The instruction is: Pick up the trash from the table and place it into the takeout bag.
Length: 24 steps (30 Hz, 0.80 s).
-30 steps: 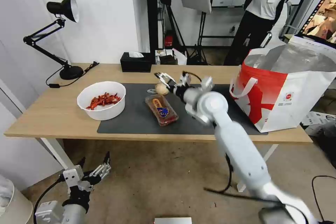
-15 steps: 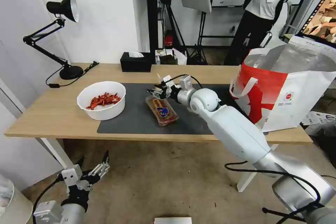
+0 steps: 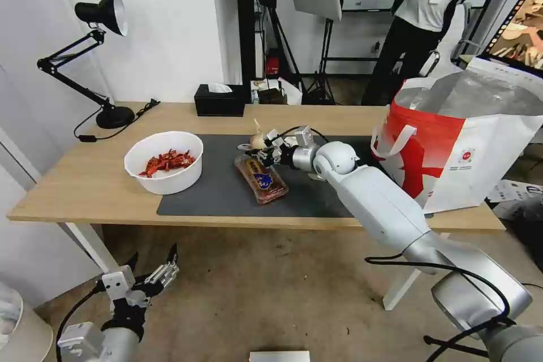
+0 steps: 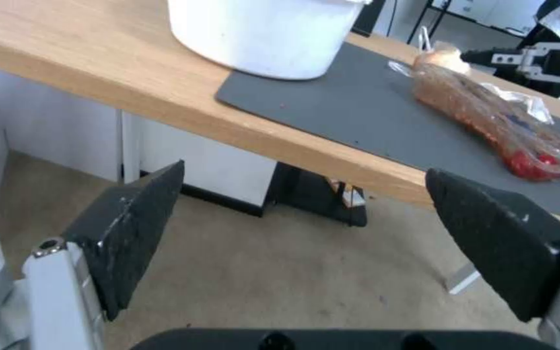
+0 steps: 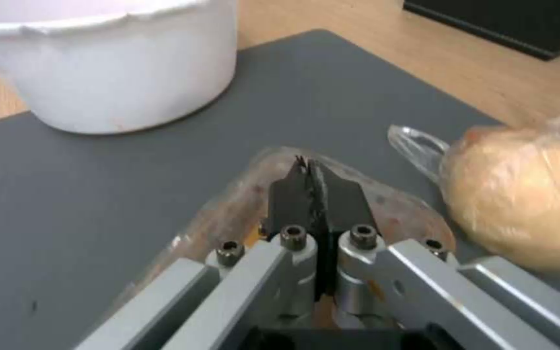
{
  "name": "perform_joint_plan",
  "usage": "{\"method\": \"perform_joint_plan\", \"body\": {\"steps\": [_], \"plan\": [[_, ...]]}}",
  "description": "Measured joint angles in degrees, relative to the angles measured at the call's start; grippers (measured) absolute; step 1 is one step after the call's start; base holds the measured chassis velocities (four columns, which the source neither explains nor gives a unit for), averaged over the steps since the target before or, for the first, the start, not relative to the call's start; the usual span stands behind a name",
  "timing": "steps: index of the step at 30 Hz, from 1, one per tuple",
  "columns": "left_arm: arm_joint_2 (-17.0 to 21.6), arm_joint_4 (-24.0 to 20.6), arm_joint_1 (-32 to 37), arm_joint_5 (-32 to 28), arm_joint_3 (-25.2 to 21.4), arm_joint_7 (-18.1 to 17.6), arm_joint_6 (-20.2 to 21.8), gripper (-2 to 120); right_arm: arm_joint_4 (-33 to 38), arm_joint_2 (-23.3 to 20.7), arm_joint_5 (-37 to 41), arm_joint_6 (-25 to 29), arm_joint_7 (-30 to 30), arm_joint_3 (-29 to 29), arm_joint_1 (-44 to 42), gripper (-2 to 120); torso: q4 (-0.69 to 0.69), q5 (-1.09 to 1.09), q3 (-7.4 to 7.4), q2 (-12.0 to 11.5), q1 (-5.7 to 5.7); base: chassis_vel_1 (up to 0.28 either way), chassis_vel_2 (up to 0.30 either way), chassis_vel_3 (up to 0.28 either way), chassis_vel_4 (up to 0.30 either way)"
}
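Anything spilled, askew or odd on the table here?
Nothing spilled. The clear tray lies slantwise on the mat, and the right gripper is shut over its end, apparently with nothing between the fingertips. The left gripper hangs open below the table.

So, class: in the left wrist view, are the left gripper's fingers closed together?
No: the left gripper has its two black fingers spread wide apart, with bare floor showing between them below the table edge.

A white bowl (image 3: 164, 162) of red scraps stands on the dark mat's left end. A clear tray (image 3: 261, 178) with red-pink leftovers lies flat mid-mat, a beige knotted bundle (image 3: 257, 139) just beyond it. The red-and-white takeout bag (image 3: 464, 147) stands open at the table's (image 3: 73, 186) right end.
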Motion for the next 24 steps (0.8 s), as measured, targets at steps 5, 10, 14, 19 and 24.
{"method": "perform_joint_plan", "body": {"steps": [5, 10, 14, 19, 24], "plan": [[0.09, -0.03, -0.12, -0.02, -0.06, 0.25, 0.09, 100, -0.71, -0.36, 0.13, -0.01, -1.06, 0.16, -0.05, 0, 0.0, 0.0, 0.0, 0.0, 0.0, 0.0, 0.0, 0.0, 0.0], [1.0, -0.38, -0.2, -1.88, -0.62, 0.44, 0.84, 100, -0.97, -0.98, 0.51, -0.3, -2.42, 0.42, -0.41, 0, 0.0, 0.0, 0.0, 0.0, 0.0, 0.0, 0.0, 0.0, 0.0], [1.91, -0.44, -0.44, -2.68, -1.12, 0.44, 1.17, 100, -1.33, -0.96, 0.9, -0.96, -3.04, 0.39, -0.46, 0, -0.01, 0.0, 0.0, 0.0, 0.0, 0.0, 0.0, 0.0, 0.0], [2.3, -0.75, -0.64, -2.92, -1.67, 0.44, 1.31, 100, -1.94, -0.46, 1.38, -1.61, -3.67, -0.25, -0.28, 0, 0.0, 0.0, 0.0, 0.0, 0.0, 0.0, 0.0, 0.0, 0.0], [3.24, -0.65, -1.31, -3.2, -1.89, 0.49, 1.44, 100, -2.64, 0.21, 1.44, -1.83, -4.05, -0.79, 0.3, 0, 0.0, -0.01, 0.0, 0.0, 0.0, 0.0, 0.0, 0.0, 0.0]]}}
